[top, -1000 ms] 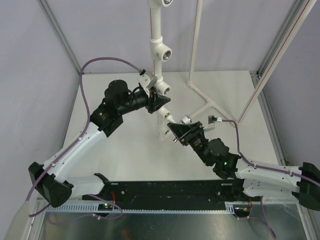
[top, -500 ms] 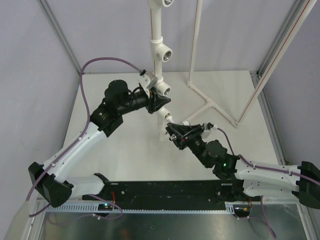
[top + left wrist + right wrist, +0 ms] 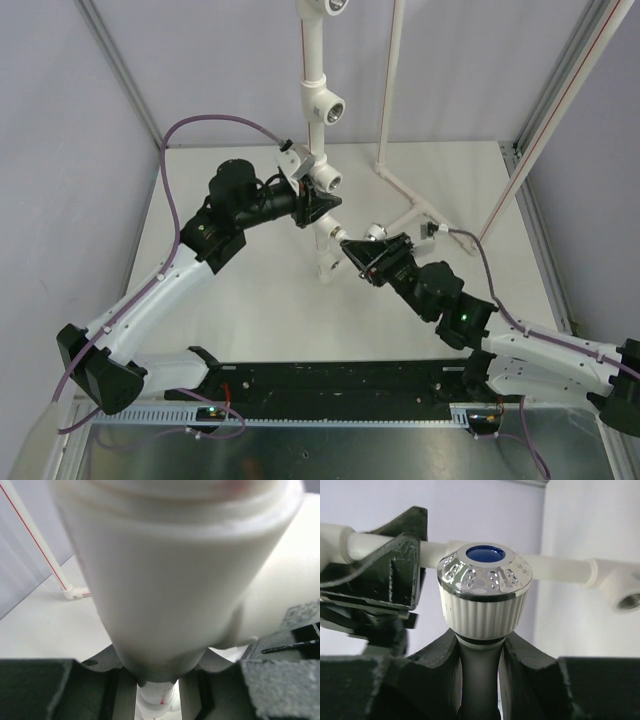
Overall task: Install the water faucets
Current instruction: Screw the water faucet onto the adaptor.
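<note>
At the middle of the worktop (image 3: 250, 300), toward its far edge, stands the upright white pipe (image 3: 312, 60). Your left gripper (image 3: 318, 207) is clamped across it, just below a side socket (image 3: 329, 180). The left wrist view confirms the grip: the pipe fills the gap between the two dark fingers and meets both. An upper socket (image 3: 328, 103) sits higher on the same pipe, well above the grip.

Your right gripper (image 3: 357, 252) sits to the right of the pipe, with its tip just beside the pipe and below the left gripper. It is closed on a faucet (image 3: 485, 597), with the fingers pinching the neck directly under the knob. The knob is ribbed white with a shiny rim and a blue centre. It stands clear above the fingers, upright in the right wrist view. From above, the knob shows as a small white round on the far side of the right gripper.

The faucet's threaded end shows beyond the fingers, where it meets the pipe's lower socket
</note>
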Controlling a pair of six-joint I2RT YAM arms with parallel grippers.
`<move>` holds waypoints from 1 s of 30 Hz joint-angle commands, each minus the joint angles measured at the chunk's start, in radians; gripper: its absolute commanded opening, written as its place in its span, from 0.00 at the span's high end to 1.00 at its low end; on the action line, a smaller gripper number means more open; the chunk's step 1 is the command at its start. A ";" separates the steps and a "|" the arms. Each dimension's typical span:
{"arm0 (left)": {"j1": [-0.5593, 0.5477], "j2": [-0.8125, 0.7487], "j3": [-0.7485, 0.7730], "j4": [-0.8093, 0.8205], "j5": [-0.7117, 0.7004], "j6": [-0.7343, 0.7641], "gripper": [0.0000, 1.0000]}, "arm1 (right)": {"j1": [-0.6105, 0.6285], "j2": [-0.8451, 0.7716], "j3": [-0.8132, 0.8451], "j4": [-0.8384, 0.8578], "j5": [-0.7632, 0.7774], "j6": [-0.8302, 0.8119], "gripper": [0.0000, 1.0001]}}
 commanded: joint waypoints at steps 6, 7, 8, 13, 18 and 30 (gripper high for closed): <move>-0.054 0.013 0.017 -0.194 0.156 -0.054 1.00 | 0.041 0.115 0.228 -0.170 0.115 -0.997 1.00; -0.055 0.013 0.018 -0.193 0.157 -0.055 1.00 | 0.073 0.130 0.229 -0.141 0.157 -1.121 1.00; -0.054 0.013 0.018 -0.193 0.157 -0.055 1.00 | 0.101 0.146 0.226 -0.088 0.191 -1.218 1.00; -0.055 0.014 0.019 -0.194 0.165 -0.057 1.00 | 0.243 0.267 0.177 0.259 0.332 -1.866 1.00; -0.055 0.010 0.018 -0.193 0.166 -0.055 1.00 | 0.295 0.363 0.129 0.553 0.279 -2.408 1.00; -0.057 0.014 0.017 -0.194 0.195 -0.051 1.00 | 0.198 0.087 0.143 -0.010 -0.195 -2.701 1.00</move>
